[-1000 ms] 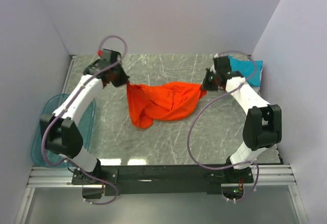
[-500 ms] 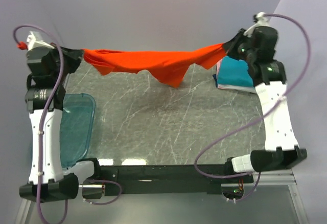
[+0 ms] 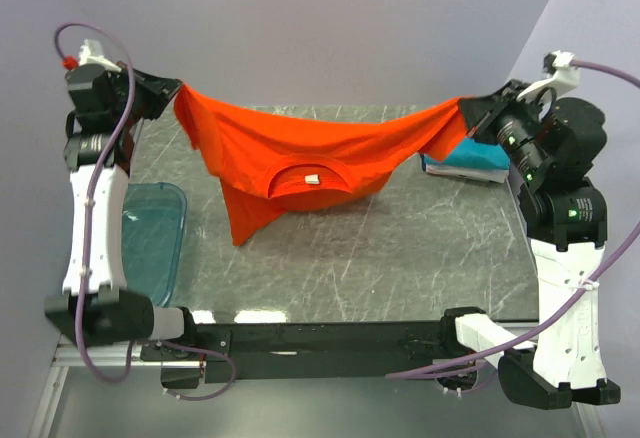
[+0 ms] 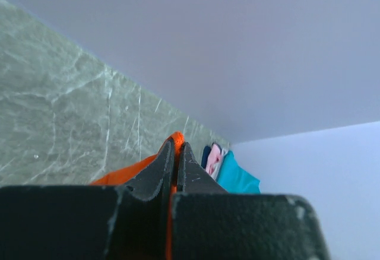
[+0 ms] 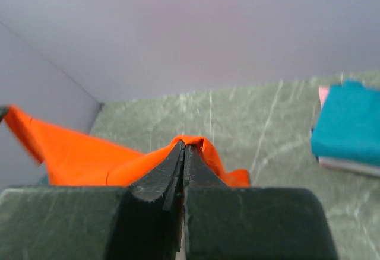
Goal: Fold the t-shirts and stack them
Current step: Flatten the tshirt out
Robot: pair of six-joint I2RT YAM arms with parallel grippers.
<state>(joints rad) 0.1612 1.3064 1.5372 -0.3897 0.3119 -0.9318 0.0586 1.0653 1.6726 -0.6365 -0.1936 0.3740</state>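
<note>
- The orange shirt (image 3: 300, 153) hangs stretched in the air above the desk (image 3: 400, 248), with its collar showing.
- The left gripper (image 3: 172, 93) is clamped on one end and the right gripper (image 3: 466, 110) on the other.
- Step in hand: likely spreading the shirt before folding.
- Next move: let go of the left end, then the right, clear of the folded stack (image 3: 470, 158).
</note>
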